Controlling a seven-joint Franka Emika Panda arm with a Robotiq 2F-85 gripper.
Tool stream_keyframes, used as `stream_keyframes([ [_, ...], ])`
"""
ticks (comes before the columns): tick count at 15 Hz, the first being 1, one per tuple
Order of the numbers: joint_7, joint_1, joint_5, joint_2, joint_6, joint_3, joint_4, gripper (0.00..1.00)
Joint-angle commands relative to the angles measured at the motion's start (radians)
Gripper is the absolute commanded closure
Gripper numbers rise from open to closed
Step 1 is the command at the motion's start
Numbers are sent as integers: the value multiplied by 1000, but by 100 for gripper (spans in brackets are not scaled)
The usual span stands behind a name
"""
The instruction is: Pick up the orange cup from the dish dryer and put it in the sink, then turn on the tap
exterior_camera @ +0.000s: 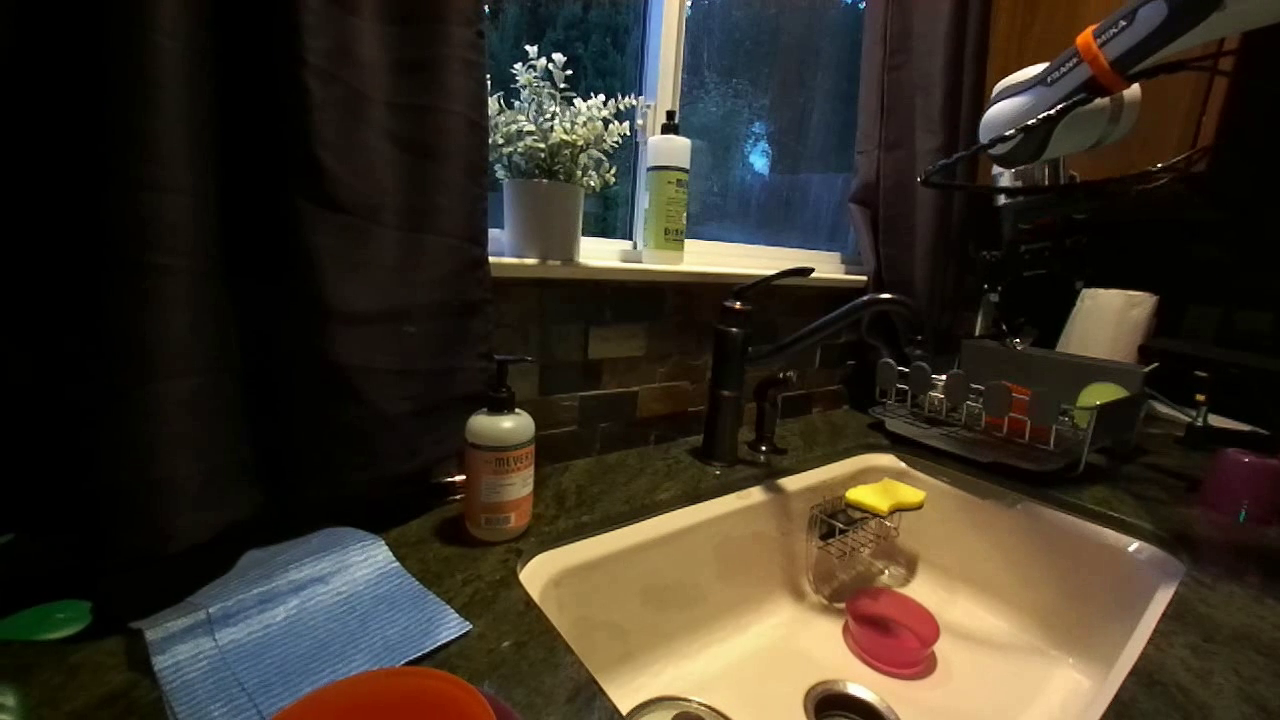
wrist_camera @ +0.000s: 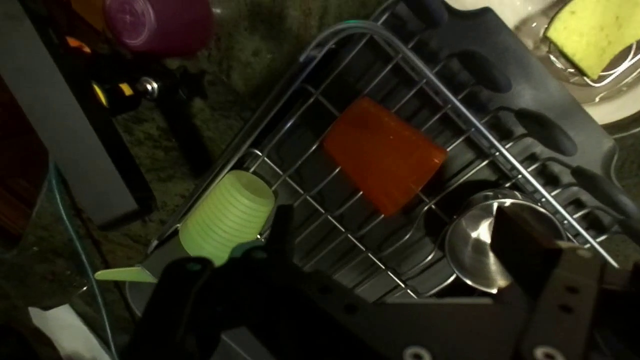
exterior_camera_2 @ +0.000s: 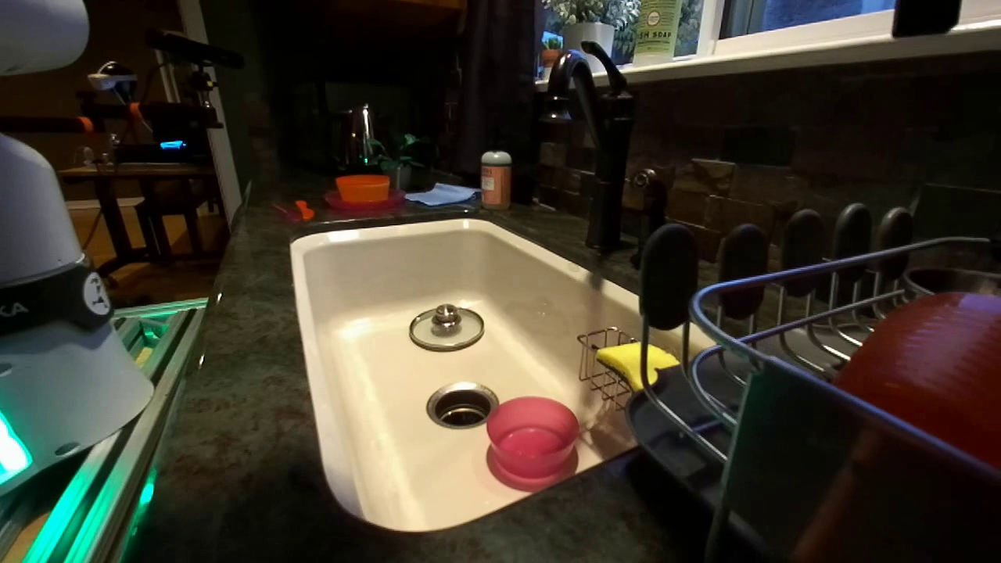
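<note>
In the wrist view our claw [wrist_camera: 392, 215] is spread and empty, the orange cup [wrist_camera: 385, 155] at its twelve o'clock in the dish dryer [wrist_camera: 306, 175]; grasp, sink [exterior_camera_2: 375, 375] and tap [exterior_camera: 727, 385], we judge, all remain.

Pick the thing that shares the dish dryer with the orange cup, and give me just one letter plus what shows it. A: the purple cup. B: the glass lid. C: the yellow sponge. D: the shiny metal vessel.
D, since the wrist view shows the shiny metal vessel inside the wire frame of the dish dryer, as the orange cup is.
</note>
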Motion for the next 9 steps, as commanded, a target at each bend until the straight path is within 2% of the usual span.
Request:
stream_keyframes([
  [1, -11, 16, 24, 78, -70, -41, 61, 0],
  [9, 97, 10, 78, 194, -49, -103, 95, 0],
])
